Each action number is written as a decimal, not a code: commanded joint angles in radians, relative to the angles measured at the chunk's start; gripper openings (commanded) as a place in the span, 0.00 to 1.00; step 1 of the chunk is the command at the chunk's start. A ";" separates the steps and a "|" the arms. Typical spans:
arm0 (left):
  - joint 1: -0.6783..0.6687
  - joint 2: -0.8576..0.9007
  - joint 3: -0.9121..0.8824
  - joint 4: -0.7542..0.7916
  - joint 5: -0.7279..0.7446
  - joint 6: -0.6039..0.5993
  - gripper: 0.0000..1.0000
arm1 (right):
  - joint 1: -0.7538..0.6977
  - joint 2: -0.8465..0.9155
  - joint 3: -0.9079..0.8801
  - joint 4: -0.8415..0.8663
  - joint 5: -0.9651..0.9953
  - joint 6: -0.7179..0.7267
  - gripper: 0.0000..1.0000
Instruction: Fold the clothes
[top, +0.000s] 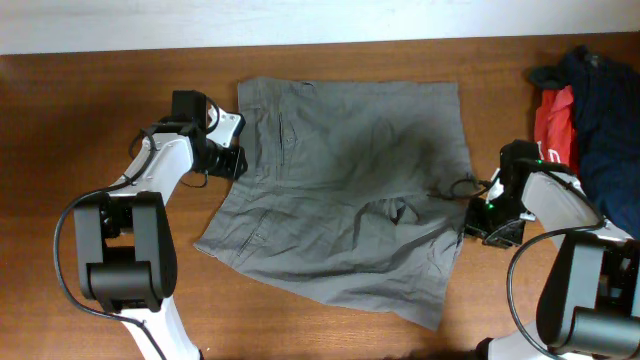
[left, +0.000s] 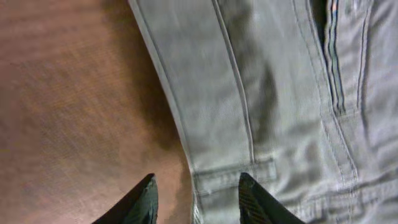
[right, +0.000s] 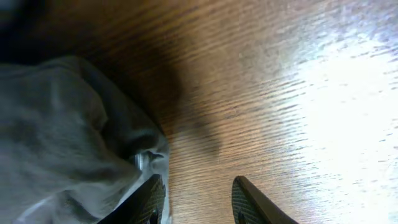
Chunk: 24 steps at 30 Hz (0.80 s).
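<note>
left hand (left: 198, 200) is sitting part open astride the shorts (top: 345, 190) waistband edge; right hand (right: 198, 200) is hovering open, empty, beside a leg hem. shorts are lying flat on the counter (top: 100, 120), waist leftward.

Soft-focus shorts (left: 261, 93), glaring table (right: 348, 93)

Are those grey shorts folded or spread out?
Spread out: the shorts lie flat across the table, wrinkled, with no part folded over.
</note>
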<state>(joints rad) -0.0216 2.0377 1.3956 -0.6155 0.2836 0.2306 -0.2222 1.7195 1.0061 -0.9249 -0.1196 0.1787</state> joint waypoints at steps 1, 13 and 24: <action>0.006 0.007 -0.003 0.018 0.020 -0.027 0.42 | -0.010 -0.058 0.039 -0.015 -0.122 -0.039 0.40; 0.005 0.007 -0.004 0.037 0.026 -0.027 0.42 | 0.140 -0.108 -0.014 -0.108 -0.103 -0.011 0.41; 0.005 0.007 -0.004 0.036 0.026 -0.027 0.42 | 0.157 -0.108 -0.170 0.100 -0.083 0.066 0.15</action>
<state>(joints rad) -0.0204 2.0377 1.3956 -0.5819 0.2913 0.2161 -0.0719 1.6222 0.8631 -0.8551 -0.1768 0.2214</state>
